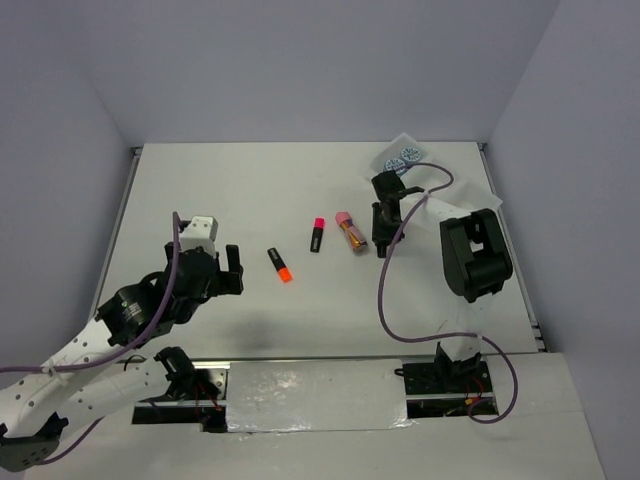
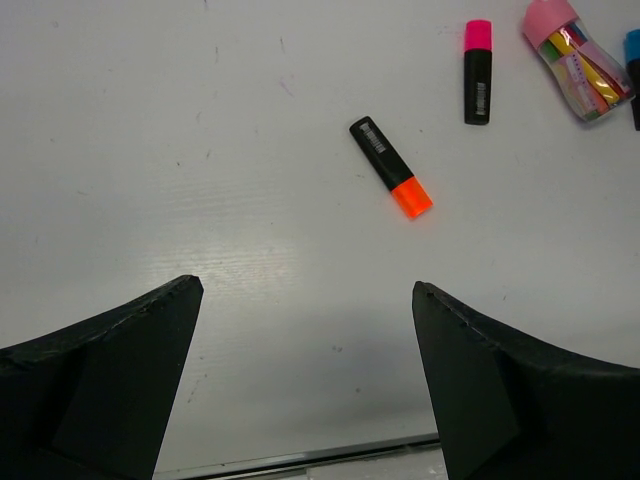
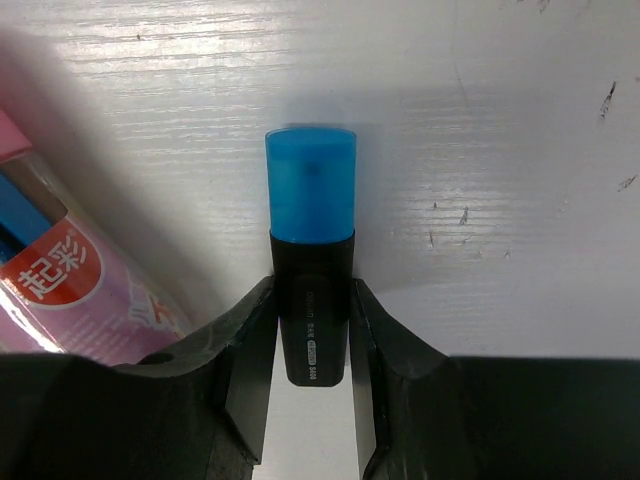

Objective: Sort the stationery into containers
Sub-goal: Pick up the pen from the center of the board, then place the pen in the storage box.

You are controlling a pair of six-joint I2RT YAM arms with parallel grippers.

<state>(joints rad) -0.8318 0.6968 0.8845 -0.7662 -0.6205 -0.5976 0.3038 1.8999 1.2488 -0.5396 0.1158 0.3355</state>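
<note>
White tabletop [image 1: 250,190] lay under both arms. Right gripper [image 3: 311,300] had its fingers clamped on the black barrel of a blue-capped marker [image 3: 311,240], a pink-capped tube [image 3: 60,290] just beside one finger. Left gripper [image 2: 305,290] hovered with fingers wide apart, an orange-capped marker [image 2: 391,167] lying ahead of them, a pink-capped marker [image 2: 478,72] farther beyond.

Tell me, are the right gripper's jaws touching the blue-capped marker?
Touching. The right wrist view shows the right gripper with both jaws pressed against the black body of the blue-capped marker, no gap either side.
</note>
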